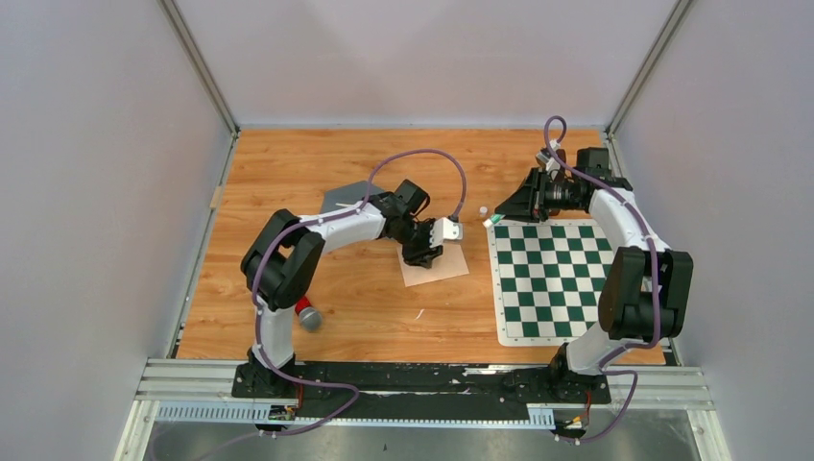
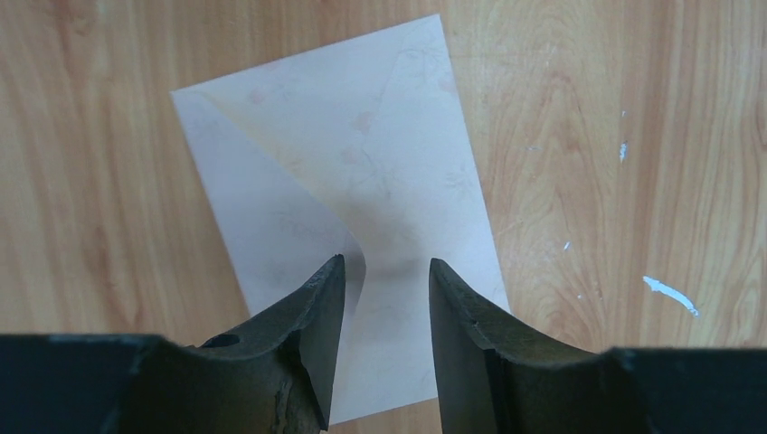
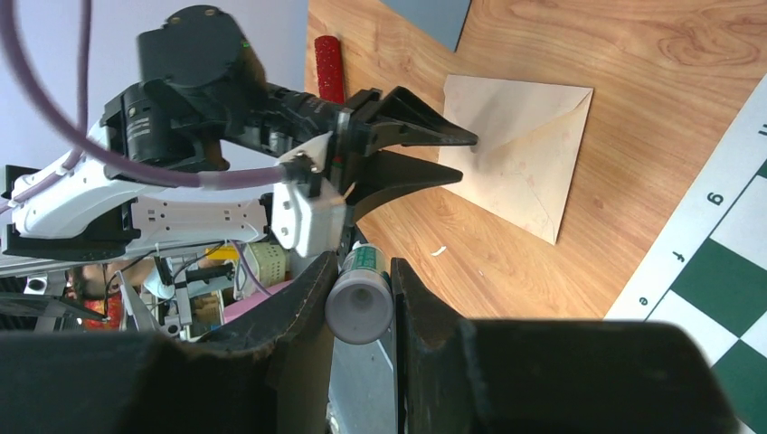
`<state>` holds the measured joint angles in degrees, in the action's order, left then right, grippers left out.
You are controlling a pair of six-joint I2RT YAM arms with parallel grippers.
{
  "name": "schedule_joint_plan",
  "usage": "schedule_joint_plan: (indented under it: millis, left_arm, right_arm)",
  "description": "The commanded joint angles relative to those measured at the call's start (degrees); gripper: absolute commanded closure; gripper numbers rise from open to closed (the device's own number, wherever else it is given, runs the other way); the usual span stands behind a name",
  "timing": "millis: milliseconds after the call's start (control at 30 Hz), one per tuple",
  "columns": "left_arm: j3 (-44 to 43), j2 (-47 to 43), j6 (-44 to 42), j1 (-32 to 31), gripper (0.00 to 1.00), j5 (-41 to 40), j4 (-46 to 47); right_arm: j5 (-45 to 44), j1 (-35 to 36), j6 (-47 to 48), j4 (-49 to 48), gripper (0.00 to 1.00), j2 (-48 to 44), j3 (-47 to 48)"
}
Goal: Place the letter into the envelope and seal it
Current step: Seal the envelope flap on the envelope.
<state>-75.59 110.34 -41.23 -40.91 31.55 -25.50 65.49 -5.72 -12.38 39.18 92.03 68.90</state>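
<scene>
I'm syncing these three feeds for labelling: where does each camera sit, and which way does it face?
Top: overhead behind the arms, looking down at the table; both show whole.
Left wrist: faces down onto the envelope; own open fingers show.
Right wrist: looks across at the left gripper; own fingers grip a glue stick.
Shared: all three show the envelope.

A green-and-white chessboard mat (image 1: 552, 279) lies along the desk's (image 1: 374, 307) right edge, a grey sheet (image 1: 344, 198) toward its far edge, and a red-and-grey cylinder (image 1: 307, 314) toward its near-left corner.

Bright, even light; left end effector (image 2: 387, 262) softly shadows envelope (image 2: 362, 136).
</scene>
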Motion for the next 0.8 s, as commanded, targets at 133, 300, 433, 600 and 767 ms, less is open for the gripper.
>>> schedule_joint_plan:
  millis: [133, 300, 433, 600, 767]
  left_arm:
    - [-2.6, 4.3, 7.2, -0.3, 0.49, 6.2, -3.3]
    - [-3.8, 6.2, 13.2, 0.3, 0.47, 7.3, -2.5]
    - [-7.4, 10.0, 23.6, 3.7, 0.51, 12.9, -2.4]
    - [-10.2, 13.3, 35.5, 8.7, 0.57, 23.5, 1.1]
    - [-11.3, 16.6, 43.8, 10.4, 0.65, 31.0, 4.6]
  right_arm:
    - [1.0, -0.3, -0.5, -2.3, 1.00, -2.8, -0.7]
    - [1.0, -0.3, -0.7, -2.3, 1.00, -2.8, -1.0]
    - [1.0, -0.3, -0.9, -2.5, 1.00, -2.9, -1.2]
    - [0.9, -0.3, -1.4, -3.0, 1.00, -2.8, -1.9]
    - [1.0, -0.3, -1.9, -3.5, 1.00, -2.6, -2.0]
